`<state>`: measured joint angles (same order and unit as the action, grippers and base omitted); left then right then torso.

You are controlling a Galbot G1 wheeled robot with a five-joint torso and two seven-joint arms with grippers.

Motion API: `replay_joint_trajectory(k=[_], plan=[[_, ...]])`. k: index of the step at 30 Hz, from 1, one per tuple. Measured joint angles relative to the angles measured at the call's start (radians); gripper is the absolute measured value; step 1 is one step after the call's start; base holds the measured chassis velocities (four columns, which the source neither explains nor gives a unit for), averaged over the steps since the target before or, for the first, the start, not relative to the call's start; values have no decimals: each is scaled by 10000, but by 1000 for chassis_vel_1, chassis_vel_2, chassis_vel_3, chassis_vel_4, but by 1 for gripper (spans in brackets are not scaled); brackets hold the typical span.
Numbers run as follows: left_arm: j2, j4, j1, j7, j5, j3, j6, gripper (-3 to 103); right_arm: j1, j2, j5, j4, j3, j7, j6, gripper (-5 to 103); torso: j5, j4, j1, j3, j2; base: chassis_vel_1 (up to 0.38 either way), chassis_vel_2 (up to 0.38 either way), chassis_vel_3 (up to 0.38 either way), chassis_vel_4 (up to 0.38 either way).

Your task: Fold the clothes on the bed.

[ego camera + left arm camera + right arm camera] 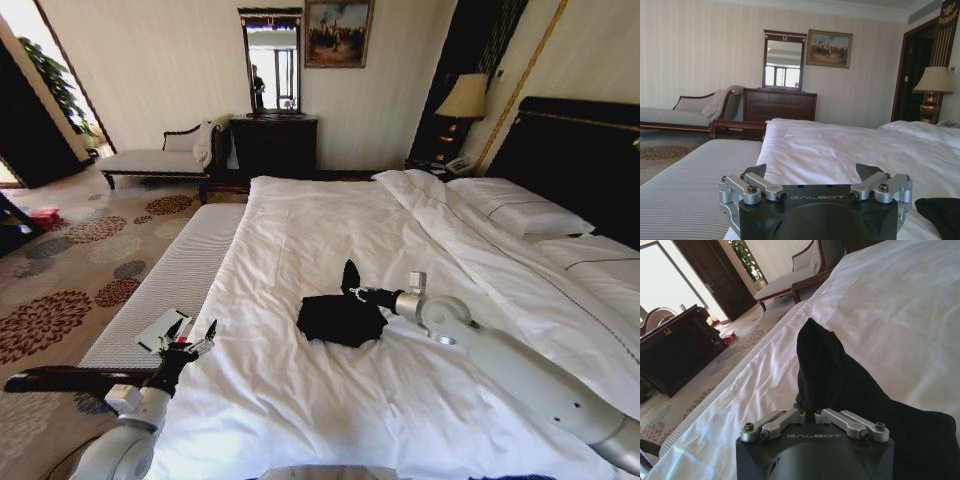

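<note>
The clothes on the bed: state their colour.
Black, plain as bunched; the clothes lie on the white bed, pinched by the right end effector. Head view shows it best.

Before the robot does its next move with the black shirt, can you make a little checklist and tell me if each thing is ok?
1. Right gripper holding the black top: ok, fingers pinched on a raised flap.
2. Black top lying on the white duvet, away from the bed's edge: ok.
3. Left gripper free to help: ok, open, hovering near the bed's left edge, apart from the top.
4. Top folded neatly: not ok, it sits in a rumpled bunch.
5. "FREE!" lettering showing: cannot tell, the fabric is bunched.
</note>
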<state>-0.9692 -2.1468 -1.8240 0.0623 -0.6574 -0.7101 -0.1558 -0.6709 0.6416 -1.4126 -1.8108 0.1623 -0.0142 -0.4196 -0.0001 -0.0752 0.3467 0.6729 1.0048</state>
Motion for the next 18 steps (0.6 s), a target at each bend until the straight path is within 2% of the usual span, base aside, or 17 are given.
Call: replay_joint_trajectory(k=[8,18], plan=[[0,0,0,1,0,0,0,100,-243,602,683,575,272,157,57,2,1,-3,0,0,0,0,0,0,0],[0,0,0,1,0,0,-1,100,288,1157,698,1022,754,34,152,2,0,-1,0,0,0,0,0,0,0]])
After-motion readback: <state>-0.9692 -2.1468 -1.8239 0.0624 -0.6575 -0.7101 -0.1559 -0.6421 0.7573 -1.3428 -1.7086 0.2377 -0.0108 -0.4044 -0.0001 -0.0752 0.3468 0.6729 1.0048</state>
